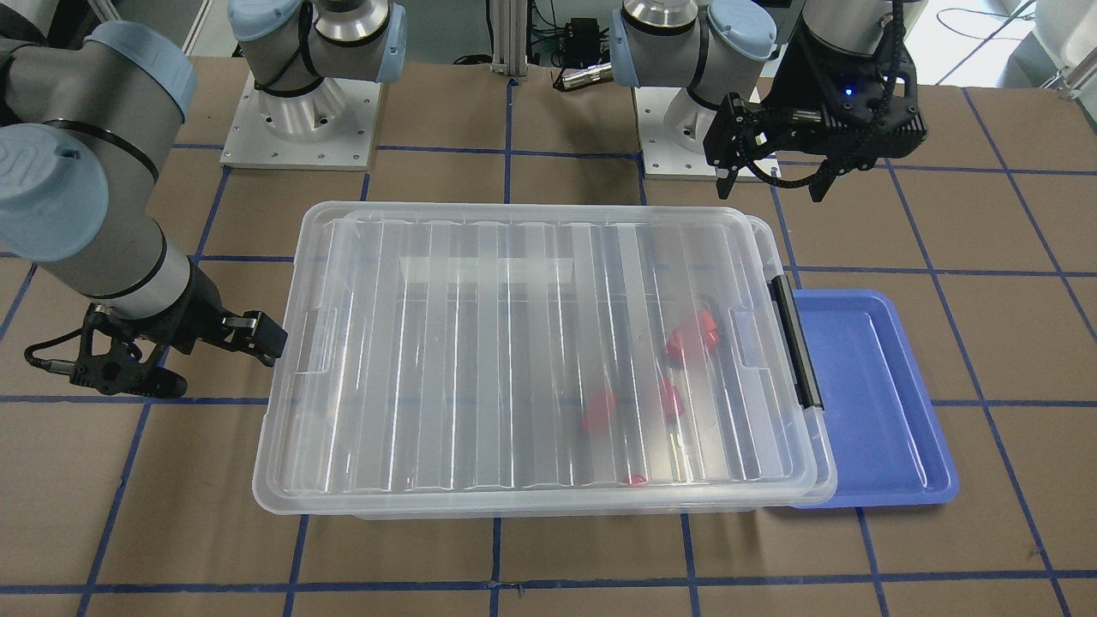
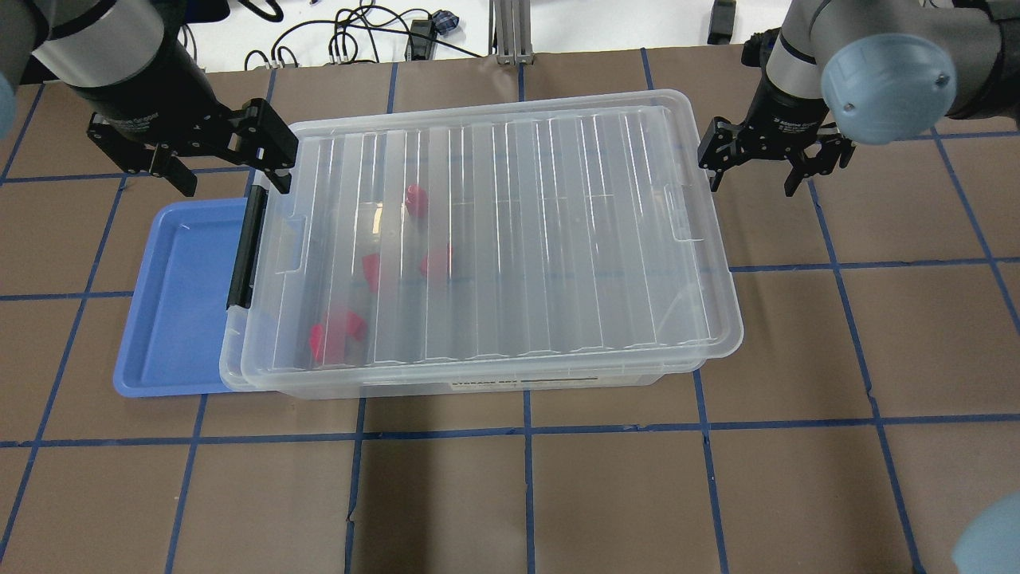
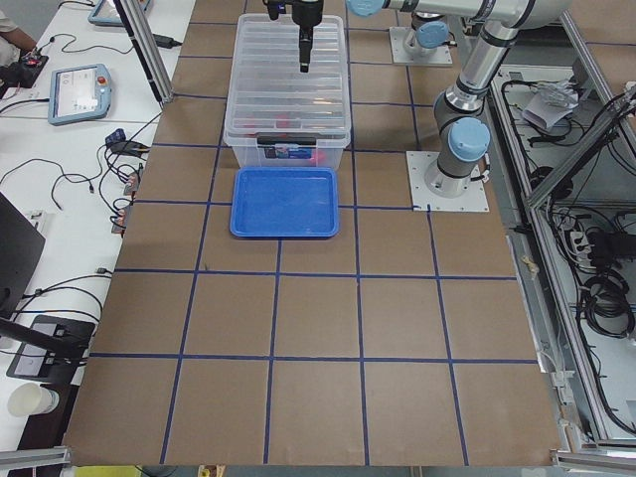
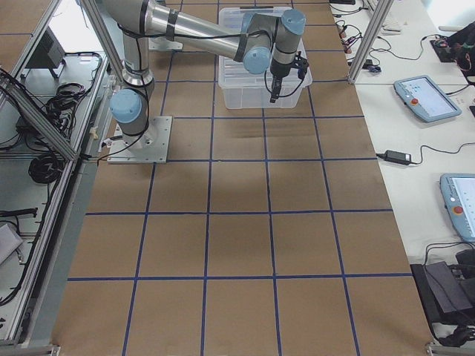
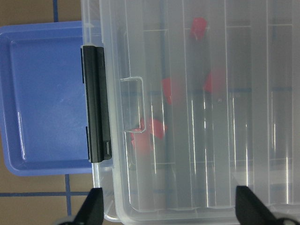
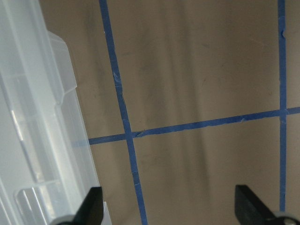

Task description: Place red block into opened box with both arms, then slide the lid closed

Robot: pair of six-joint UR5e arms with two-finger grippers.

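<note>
The clear ribbed lid (image 2: pixel 518 239) lies over almost all of the box (image 2: pixel 510 383); only the end with the black handle (image 2: pixel 243 247) pokes out a little. Several red blocks, one being (image 2: pixel 335 335), show blurred through the lid inside the box, toward the handle end (image 1: pixel 694 334) (image 5: pixel 149 133). My left gripper (image 2: pixel 235 177) hangs open above the lid's far corner near the handle, its jaws wide apart and holding nothing. Just beyond the box's opposite short end, my right gripper (image 2: pixel 753 174) is also open and empty, well above the table (image 1: pixel 214 360).
A blue tray (image 2: pixel 179 303) lies on the table against the box's handle end, partly under its rim. The table is brown with blue tape lines. Both arm bases (image 1: pixel 300 120) stand behind the box.
</note>
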